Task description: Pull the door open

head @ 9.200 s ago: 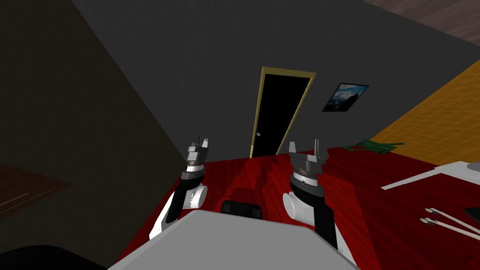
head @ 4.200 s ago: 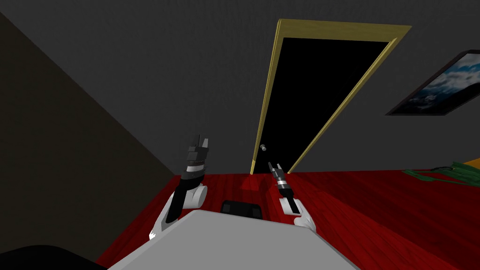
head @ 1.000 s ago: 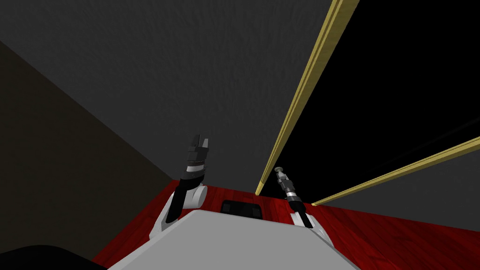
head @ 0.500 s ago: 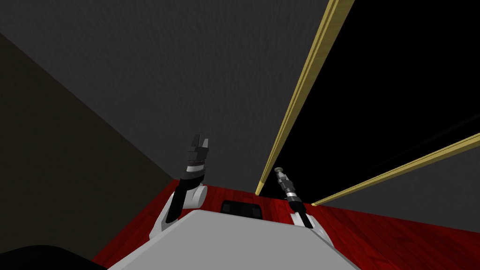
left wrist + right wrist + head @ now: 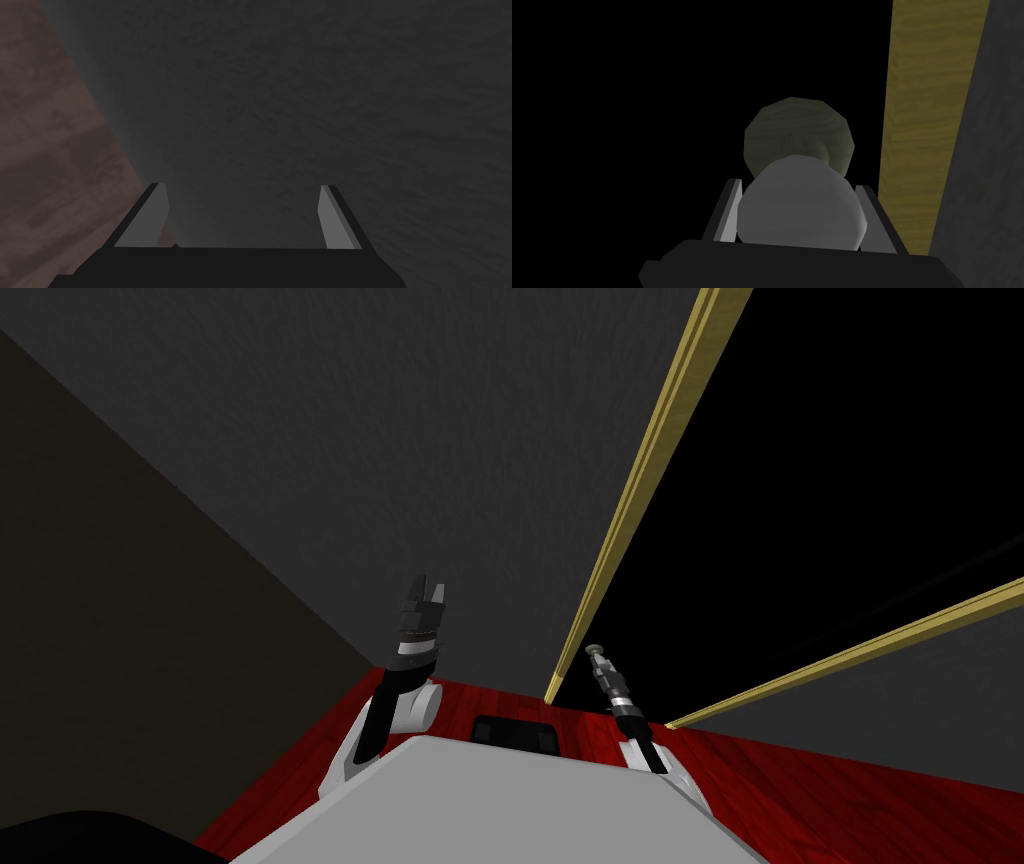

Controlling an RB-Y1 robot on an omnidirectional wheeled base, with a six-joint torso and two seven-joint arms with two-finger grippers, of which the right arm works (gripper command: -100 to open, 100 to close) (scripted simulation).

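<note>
The door (image 5: 850,468) is a flat black plane in a yellow wooden frame (image 5: 640,488). Its round grey knob (image 5: 799,205), backed by an olive disc (image 5: 799,130), sits beside the frame's edge, clamped by the right gripper (image 5: 797,186), whose fingers it partly hides. The left gripper (image 5: 243,192) is spread and empty.

dark grey wall (image 5: 400,438) | red plank floor (image 5: 850,808) | darker side wall (image 5: 100,638)

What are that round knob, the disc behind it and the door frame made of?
The knob is plain smooth grey, perhaps metal, though nothing settles it. The disc behind it is olive with faint grain, probably wood. The door frame is yellowish with clear grain lines and looks like wood.
</note>
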